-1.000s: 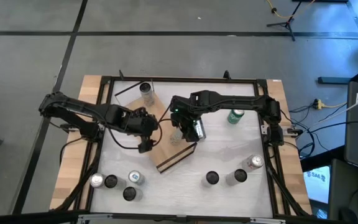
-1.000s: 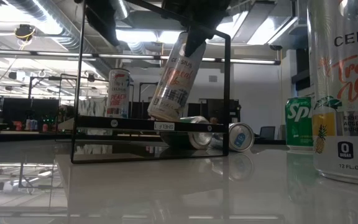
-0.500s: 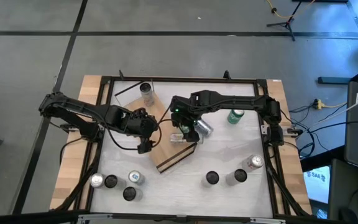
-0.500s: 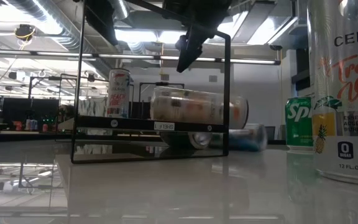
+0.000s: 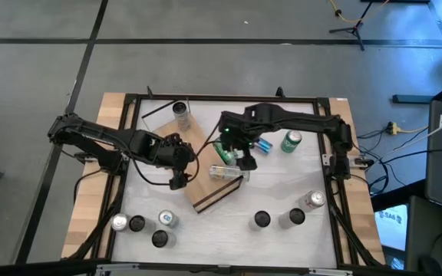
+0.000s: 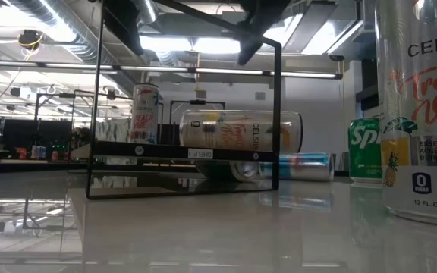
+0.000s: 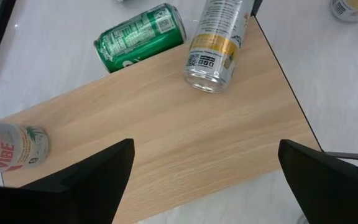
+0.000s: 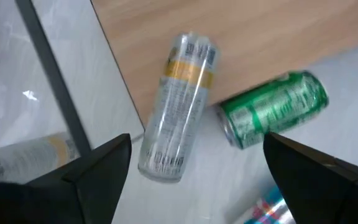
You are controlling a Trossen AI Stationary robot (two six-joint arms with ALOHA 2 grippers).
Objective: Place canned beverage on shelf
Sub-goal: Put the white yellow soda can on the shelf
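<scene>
The shelf (image 5: 204, 184) is a light-wood board with dark edges, raised on a dark frame (image 6: 184, 152). A slim silver-and-yellow can (image 5: 227, 172) (image 6: 240, 132) lies on its side at the shelf's right edge, one end past the edge (image 8: 161, 163). My right gripper (image 5: 240, 157) (image 8: 197, 186) hangs open above that can, clear of it. A "Peach Vibe" can (image 6: 144, 114) (image 7: 11, 146) stands upright at the shelf's far end. My left gripper (image 5: 179, 175) (image 7: 204, 186) waits open over the shelf's left side.
A green can (image 7: 140, 37) (image 8: 272, 118) lies on the table beside the shelf, a blue can (image 5: 263, 144) (image 6: 306, 167) just right of it. A green Sprite can (image 5: 290, 142) stands upright. More upright cans stand near the front left (image 5: 140, 222) and front right (image 5: 286, 218).
My right gripper has let go of the slim can and risen. The can, tilted on its lower end a second ago, has fallen onto its side on the shelf. The blue can beside the shelf has rolled toward the table's far right.
</scene>
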